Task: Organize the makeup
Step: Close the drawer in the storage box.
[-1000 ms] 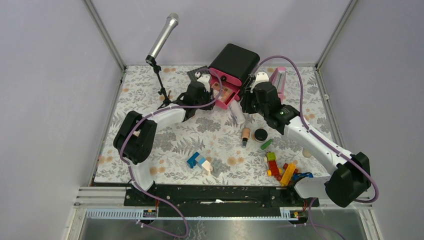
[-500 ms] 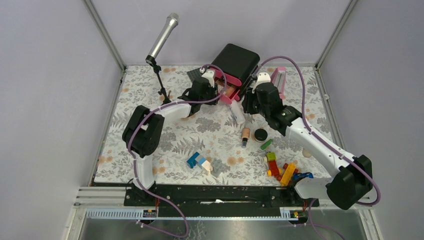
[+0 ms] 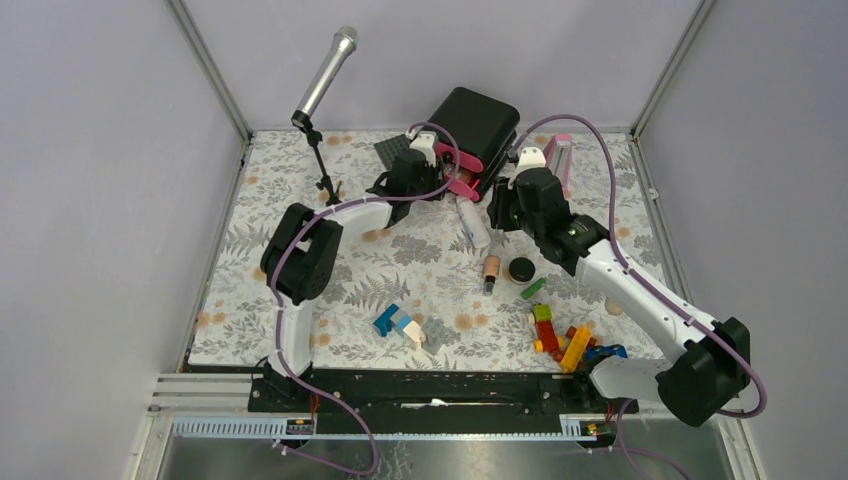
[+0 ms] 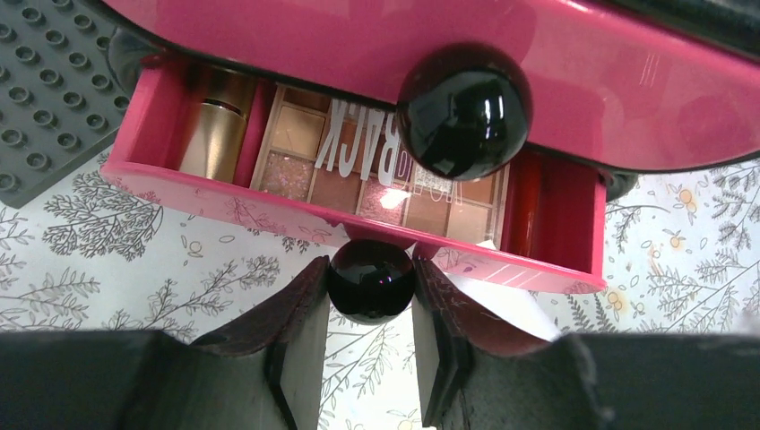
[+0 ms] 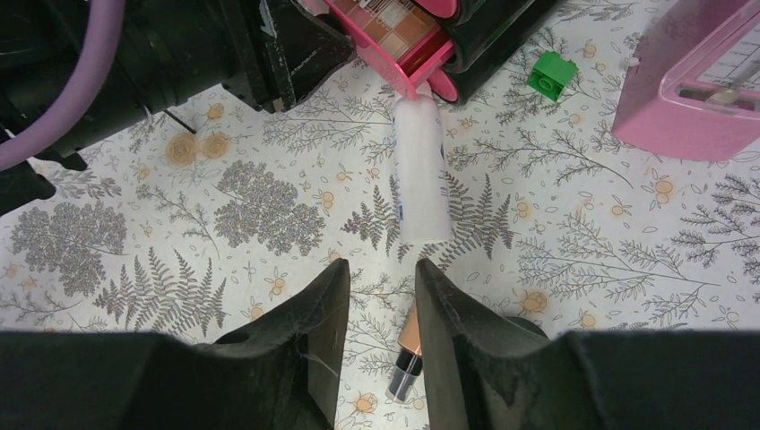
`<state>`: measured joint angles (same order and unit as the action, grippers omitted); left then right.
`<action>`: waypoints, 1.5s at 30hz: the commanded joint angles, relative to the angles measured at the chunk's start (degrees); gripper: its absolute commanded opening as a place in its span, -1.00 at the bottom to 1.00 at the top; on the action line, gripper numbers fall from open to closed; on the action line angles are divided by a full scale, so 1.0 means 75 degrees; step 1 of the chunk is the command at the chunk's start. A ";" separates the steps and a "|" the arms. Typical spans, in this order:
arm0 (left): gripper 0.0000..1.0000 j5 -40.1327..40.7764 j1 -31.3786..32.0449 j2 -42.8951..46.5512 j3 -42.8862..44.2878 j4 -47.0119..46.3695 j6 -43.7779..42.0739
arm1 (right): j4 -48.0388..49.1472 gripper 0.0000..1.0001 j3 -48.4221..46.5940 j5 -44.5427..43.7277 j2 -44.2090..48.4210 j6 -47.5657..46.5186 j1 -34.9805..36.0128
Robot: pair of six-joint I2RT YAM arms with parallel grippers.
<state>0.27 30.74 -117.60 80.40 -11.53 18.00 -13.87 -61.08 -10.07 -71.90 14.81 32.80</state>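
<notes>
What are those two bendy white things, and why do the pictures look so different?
They are two robot arms tidying makeup. One picture looks down from above; the other two come from cameras on each wrist. The left gripper pinches the black knob of a pink drawer holding a palette. The right gripper is open and empty near a white tube. A peach bottle, black compact and toy bricks lie on the flowery table.

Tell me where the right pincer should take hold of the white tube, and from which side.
Grip the white tube across mid-body, coming straight down with the right pincer. It lies flat, long and narrow, so the jaws can straddle its long sides. Its narrow end sits right by the pink drawer, likely leaving little room there.
</notes>
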 commanded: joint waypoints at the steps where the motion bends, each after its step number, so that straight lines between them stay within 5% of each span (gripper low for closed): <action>1: -0.56 0.0228 -0.0032 -0.0089 0.0535 -0.1253 0.0241 | 0.0032 -0.19 0.0033 -0.0275 0.0280 0.0032 0.0022; 27: -0.44 0.0139 -0.0103 -0.1096 0.0937 -0.2377 0.1575 | -0.0198 -0.18 0.0175 -0.0585 0.0603 -0.0031 0.0002; 34: 0.03 0.0082 -0.0115 -0.1065 0.0957 -0.2349 0.1611 | -0.0267 -0.18 0.0175 -0.0652 0.0679 -0.0082 0.0009; 45: 0.16 0.0043 -0.0115 0.0139 -0.0099 -0.2420 0.1456 | -0.0376 -0.17 0.0088 -0.0778 0.0781 -0.0138 0.0009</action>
<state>0.45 30.11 -124.44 82.41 -24.51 28.99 -16.21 -59.79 -13.19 -67.94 14.72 32.77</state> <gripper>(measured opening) 0.573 0.412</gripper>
